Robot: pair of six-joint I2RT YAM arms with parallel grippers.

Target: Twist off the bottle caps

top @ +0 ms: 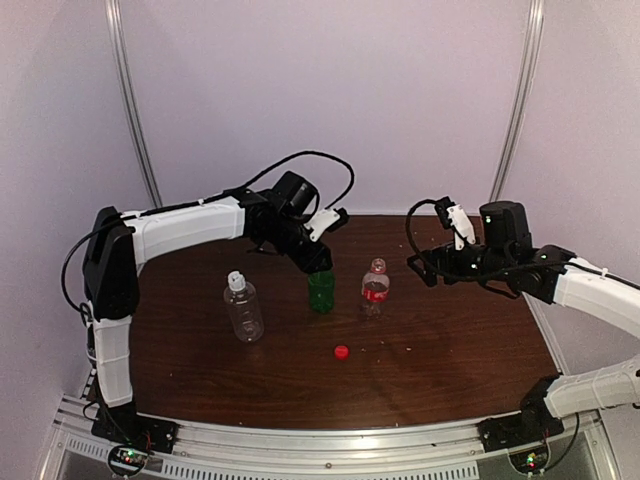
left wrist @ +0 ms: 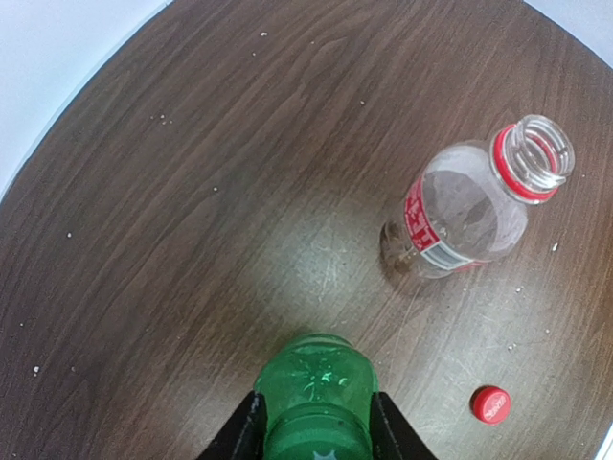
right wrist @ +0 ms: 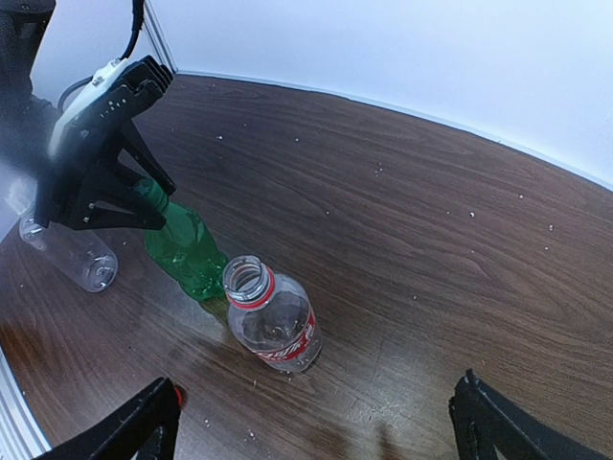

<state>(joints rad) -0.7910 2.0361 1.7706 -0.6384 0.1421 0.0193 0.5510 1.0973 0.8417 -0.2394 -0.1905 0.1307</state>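
Note:
The green bottle [top: 321,291] stands upright mid-table. My left gripper [top: 318,262] comes down over its top, with the jaws closing on the green cap [left wrist: 316,447]. In the left wrist view the gripper [left wrist: 316,422] has a finger on each side of the neck. The red-label bottle [top: 375,288] stands just to the right with its mouth open [left wrist: 534,153]. The red cap [top: 342,352] lies loose on the table in front. The wider clear bottle [top: 243,310] stands to the left with its white cap [top: 236,281] on. My right gripper [top: 425,268] is open and empty, right of the red-label bottle [right wrist: 273,321].
The dark wood table [top: 450,340] is straight at the back and closed in by pale walls. A metal rail [top: 330,440] runs along the near edge between the arm bases. Small white crumbs dot the tabletop.

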